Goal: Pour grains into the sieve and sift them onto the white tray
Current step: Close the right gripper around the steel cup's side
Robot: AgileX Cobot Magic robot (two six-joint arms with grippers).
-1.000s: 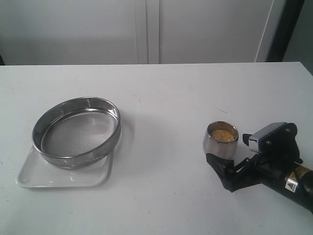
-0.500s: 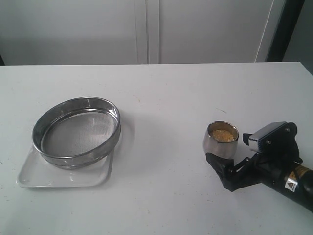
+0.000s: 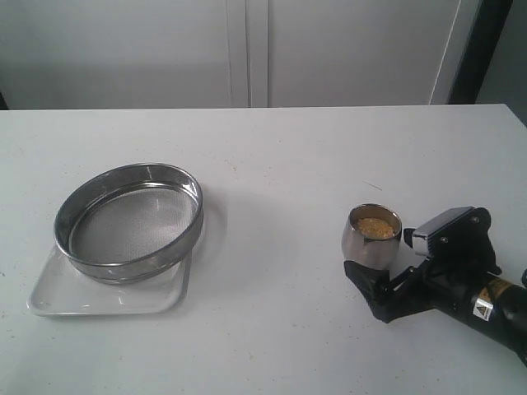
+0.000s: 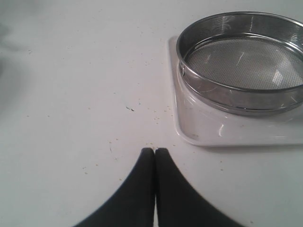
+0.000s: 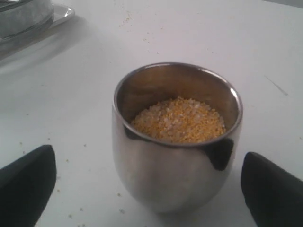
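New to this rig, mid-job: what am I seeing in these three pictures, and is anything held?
This robot has two arms, each ending in a two-fingered hand. The wide picture is from a camera off the arms; the other two are from wrist cameras. On the table, the sieve sits on the white tray; a small steel cup holds the grains. The left hand is shut and empty, near the tray. The right hand is open, one finger on either side of the cup, not gripping. Nothing is held.

right gripper (image 5: 147,161) spread wide, left gripper (image 4: 155,151) closed (tightly)
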